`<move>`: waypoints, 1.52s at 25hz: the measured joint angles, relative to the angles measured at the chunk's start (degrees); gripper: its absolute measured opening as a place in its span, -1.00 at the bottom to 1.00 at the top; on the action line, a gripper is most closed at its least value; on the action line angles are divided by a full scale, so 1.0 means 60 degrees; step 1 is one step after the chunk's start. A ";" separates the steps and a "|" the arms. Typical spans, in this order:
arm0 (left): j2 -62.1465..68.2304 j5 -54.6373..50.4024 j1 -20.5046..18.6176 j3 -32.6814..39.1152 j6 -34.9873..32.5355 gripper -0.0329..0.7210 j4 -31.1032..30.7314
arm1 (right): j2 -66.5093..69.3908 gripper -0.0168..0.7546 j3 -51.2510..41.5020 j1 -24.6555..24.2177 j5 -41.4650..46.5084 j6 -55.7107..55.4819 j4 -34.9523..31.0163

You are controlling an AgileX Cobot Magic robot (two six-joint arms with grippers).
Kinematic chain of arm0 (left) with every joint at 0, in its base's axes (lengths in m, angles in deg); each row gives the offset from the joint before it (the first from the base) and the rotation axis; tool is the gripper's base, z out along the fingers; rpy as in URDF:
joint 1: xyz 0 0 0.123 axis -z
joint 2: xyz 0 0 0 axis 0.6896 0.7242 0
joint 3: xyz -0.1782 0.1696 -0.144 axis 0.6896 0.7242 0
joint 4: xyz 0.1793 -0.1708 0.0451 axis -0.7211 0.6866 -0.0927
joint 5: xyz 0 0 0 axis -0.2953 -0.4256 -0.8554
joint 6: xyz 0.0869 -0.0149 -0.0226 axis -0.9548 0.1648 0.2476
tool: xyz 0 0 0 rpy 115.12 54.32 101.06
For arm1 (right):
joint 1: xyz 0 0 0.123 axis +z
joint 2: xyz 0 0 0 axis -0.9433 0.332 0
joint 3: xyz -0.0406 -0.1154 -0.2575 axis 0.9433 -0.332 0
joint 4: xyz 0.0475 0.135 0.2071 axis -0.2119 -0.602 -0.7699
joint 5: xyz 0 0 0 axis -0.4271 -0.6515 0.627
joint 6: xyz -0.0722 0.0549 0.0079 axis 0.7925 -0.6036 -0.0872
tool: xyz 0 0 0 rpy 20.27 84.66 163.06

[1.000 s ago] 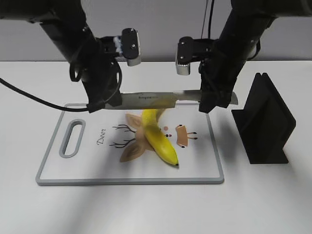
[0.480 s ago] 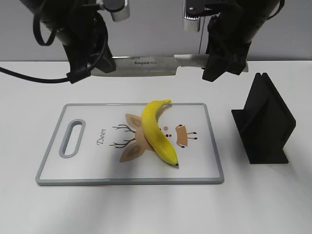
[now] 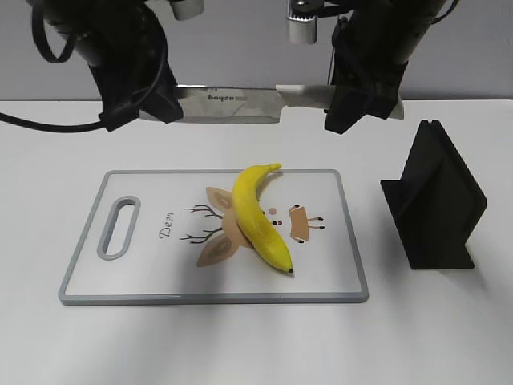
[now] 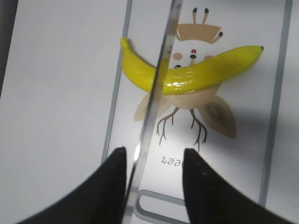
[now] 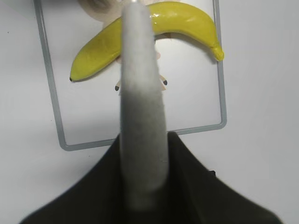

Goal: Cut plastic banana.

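Yellow banana (image 3: pixel 260 216) on a white board (image 3: pixel 337 265), grey rim, brown deer drawing; silver knife (image 3: pixel 232 103); black stand (image 3: pixel 437 200).

A curved yellow plastic banana (image 3: pixel 259 218) is laid on a rectangular grey-rimmed cutting board (image 3: pixel 341 233), near its middle. A long steel-bladed knife (image 3: pixel 240 103) is held level above and behind the board, between the two arms. A black wedge-shaped knife stand (image 3: pixel 435 198) is placed right of the board.

Lab-style test bench: bare white table (image 3: pixel 449 337), plain grey wall (image 3: pixel 256 48), staged cutting board (image 3: pixel 88 273).
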 joint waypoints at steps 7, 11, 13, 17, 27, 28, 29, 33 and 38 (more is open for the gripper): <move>-0.0489 0.0735 0.0001 0.0000 0.1547 0.53 -0.0001 | -0.0223 -0.48 0.0000 0.0031 0.0135 -0.1190 -0.0032; -0.0962 0.1012 -0.0233 0.0000 0.2328 0.54 -0.0048 | -0.0540 -0.50 0.0018 0.0031 0.0085 -0.1692 0.0197; -0.1203 0.1081 -0.0410 0.0000 0.2704 0.54 -0.0056 | -0.0667 -0.50 0.0018 0.0031 0.0085 -0.2001 0.0418; -0.1527 0.1240 -0.0896 0.0000 0.3820 0.54 -0.0066 | -0.0956 -0.50 -0.0017 0.0013 0.0104 -0.2963 0.0722; -0.1894 -0.0169 -0.1907 0.0000 0.5698 0.54 -0.0614 | -0.2531 -0.50 -0.1576 -0.0005 -0.0214 -0.4999 0.1601; -0.1894 -0.0404 -0.1981 0.0000 0.5829 0.54 -0.0652 | -0.2808 -0.50 -0.1904 -0.0051 -0.0363 -0.5257 0.1690; -0.1905 -0.0564 -0.2054 0.0000 0.6028 0.54 -0.0700 | -0.3081 -0.50 -0.2211 -0.0108 -0.0512 -0.5576 0.1725; -0.2107 -0.0953 -0.2328 0.0000 0.6932 0.54 -0.1063 | -0.3872 -0.50 -0.3104 -0.0711 -0.0878 -0.7057 0.1757; -0.2449 -0.1632 -0.2421 0.0000 0.8059 0.54 -0.1973 | -0.4507 -0.50 -0.3904 -0.1657 -0.1019 -0.8364 0.1818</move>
